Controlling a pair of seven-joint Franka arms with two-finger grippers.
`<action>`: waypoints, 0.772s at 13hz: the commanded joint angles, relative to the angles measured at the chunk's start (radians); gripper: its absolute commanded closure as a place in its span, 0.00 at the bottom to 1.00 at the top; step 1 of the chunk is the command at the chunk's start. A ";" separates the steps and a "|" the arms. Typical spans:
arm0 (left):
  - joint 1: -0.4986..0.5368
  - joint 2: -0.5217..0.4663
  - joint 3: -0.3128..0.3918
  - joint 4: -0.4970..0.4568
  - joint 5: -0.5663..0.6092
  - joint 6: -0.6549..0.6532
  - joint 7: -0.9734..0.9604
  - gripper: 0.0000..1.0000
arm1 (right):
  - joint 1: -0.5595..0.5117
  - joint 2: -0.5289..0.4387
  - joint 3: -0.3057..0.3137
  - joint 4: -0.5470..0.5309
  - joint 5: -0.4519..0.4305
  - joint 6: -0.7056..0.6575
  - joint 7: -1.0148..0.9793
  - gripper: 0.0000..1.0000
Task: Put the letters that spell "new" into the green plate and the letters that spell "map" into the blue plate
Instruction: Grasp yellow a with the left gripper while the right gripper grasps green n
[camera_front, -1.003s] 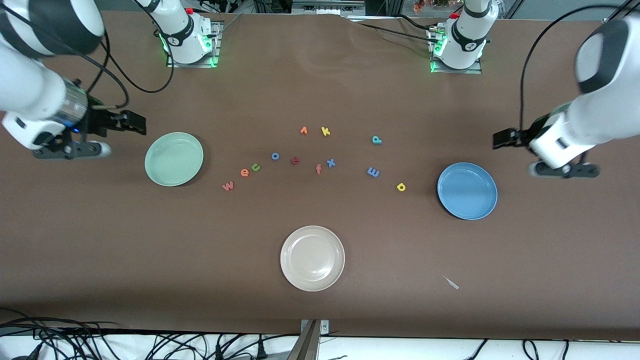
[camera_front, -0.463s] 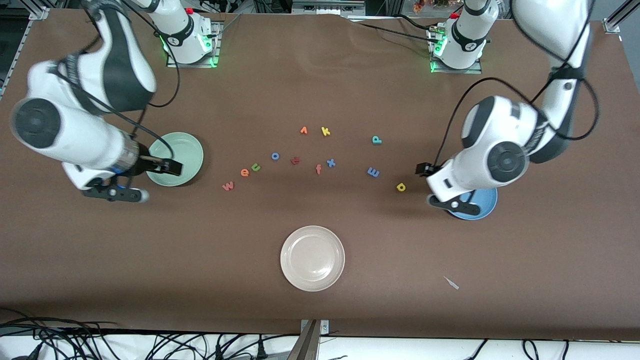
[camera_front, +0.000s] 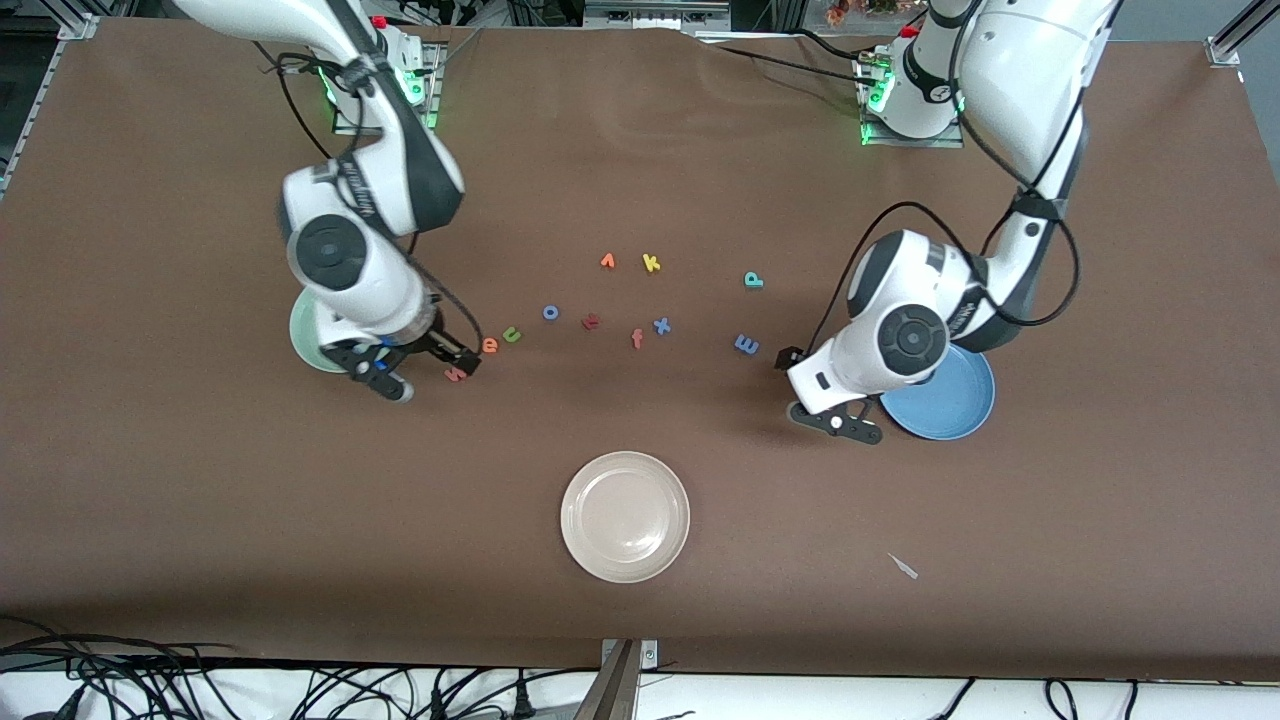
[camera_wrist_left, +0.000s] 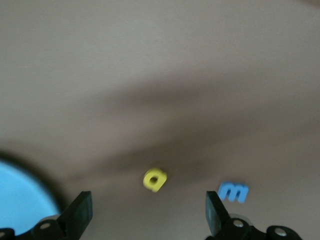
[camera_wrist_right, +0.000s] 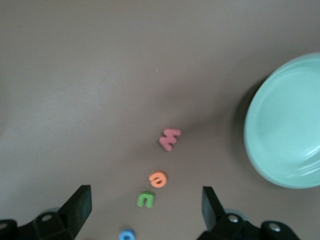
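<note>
My right gripper (camera_front: 464, 360) hangs open over the pinkish-red "w" (camera_front: 454, 375), beside the orange "e" (camera_front: 490, 345) and green "n" (camera_front: 511, 334). The right wrist view shows the "w" (camera_wrist_right: 170, 138), "e" (camera_wrist_right: 158, 179) and "n" (camera_wrist_right: 145, 199) ahead of the open gripper (camera_wrist_right: 145, 212), with the green plate (camera_wrist_right: 290, 125) beside them. That arm covers most of the green plate (camera_front: 300, 335). My left gripper (camera_front: 792, 362) is open over the yellow "a" (camera_wrist_left: 154, 179), near the blue "m" (camera_front: 746, 344) (camera_wrist_left: 233, 191). The teal "p" (camera_front: 753, 280) lies farther back. The blue plate (camera_front: 960, 405) (camera_wrist_left: 20, 200) is beside the left arm.
A cream-white plate (camera_front: 625, 516) sits nearer the camera, mid-table. Other letters lie between the two groups: blue "o" (camera_front: 550, 312), a dark red letter (camera_front: 591, 321), pinkish-red "f" (camera_front: 637, 339), blue "x" (camera_front: 661, 325), yellow "k" (camera_front: 651, 263). A small pale scrap (camera_front: 903, 566) lies near the front.
Both arms swung in from the table's ends. The right gripper passed over the green plate to the "w"; the left gripper passed the blue plate to the yellow "a". Both stay open.
</note>
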 joint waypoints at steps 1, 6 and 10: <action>-0.018 -0.020 0.006 -0.135 0.014 0.178 0.024 0.00 | 0.075 0.034 -0.008 -0.064 -0.088 0.075 0.325 0.02; -0.034 -0.047 0.008 -0.264 0.103 0.330 0.012 0.12 | 0.123 0.162 -0.006 -0.065 -0.175 0.229 0.560 0.02; -0.035 -0.032 0.008 -0.260 0.151 0.334 -0.005 0.33 | 0.143 0.170 0.000 -0.116 -0.173 0.266 0.636 0.03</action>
